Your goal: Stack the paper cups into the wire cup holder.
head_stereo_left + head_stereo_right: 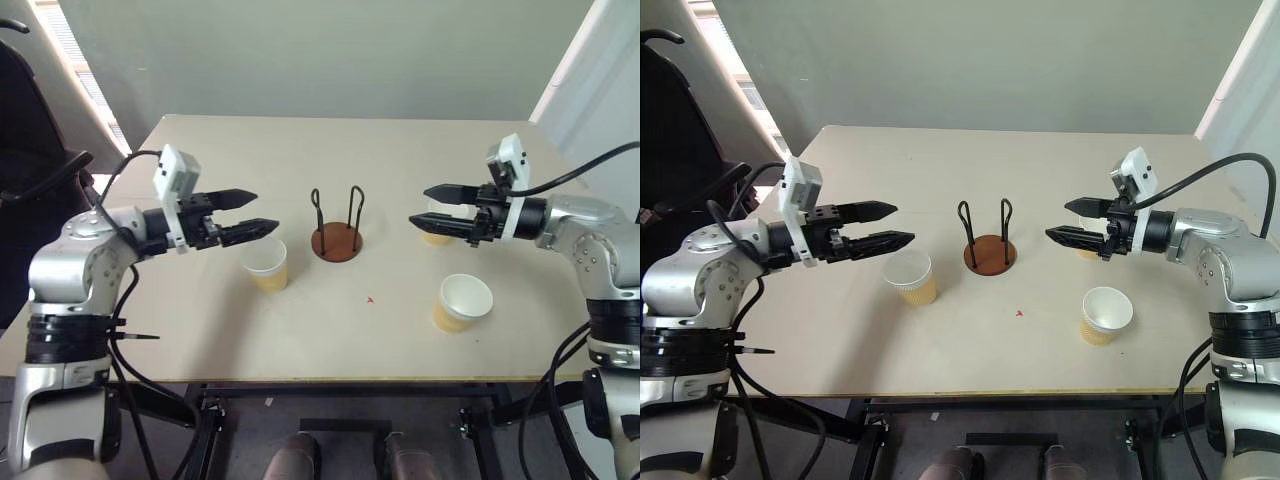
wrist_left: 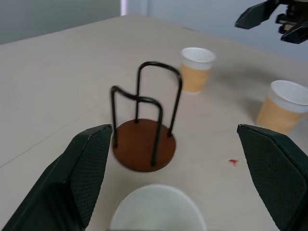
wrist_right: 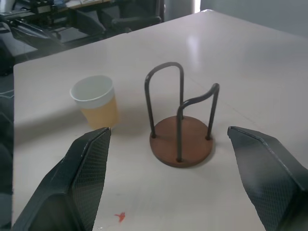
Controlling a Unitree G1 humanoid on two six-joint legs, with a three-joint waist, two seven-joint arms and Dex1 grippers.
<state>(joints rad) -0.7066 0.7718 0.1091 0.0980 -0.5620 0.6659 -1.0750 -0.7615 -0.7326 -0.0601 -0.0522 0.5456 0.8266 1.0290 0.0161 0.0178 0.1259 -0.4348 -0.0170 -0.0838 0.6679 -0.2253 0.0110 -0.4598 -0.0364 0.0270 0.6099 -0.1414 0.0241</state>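
Observation:
The wire cup holder (image 1: 337, 240), a reddish-brown disc with two black wire loops, stands empty at mid-table. One paper cup (image 1: 266, 264) stands upright just left of it, under the tips of my left gripper (image 1: 264, 211), which hovers open and empty, pointing toward the holder. A second paper cup (image 1: 463, 302) stands upright at the front right. A third paper cup (image 1: 437, 237) is partly hidden behind my right gripper (image 1: 418, 206), which also hovers open and empty, pointing left at the holder. In the left wrist view the holder (image 2: 143, 147) sits between the fingers (image 2: 86, 163).
The beige table (image 1: 330, 150) has bare room behind the holder and along its front edge. A small red mark (image 1: 370, 298) lies in front of the holder. A dark chair (image 1: 25, 120) stands beyond the table's left side.

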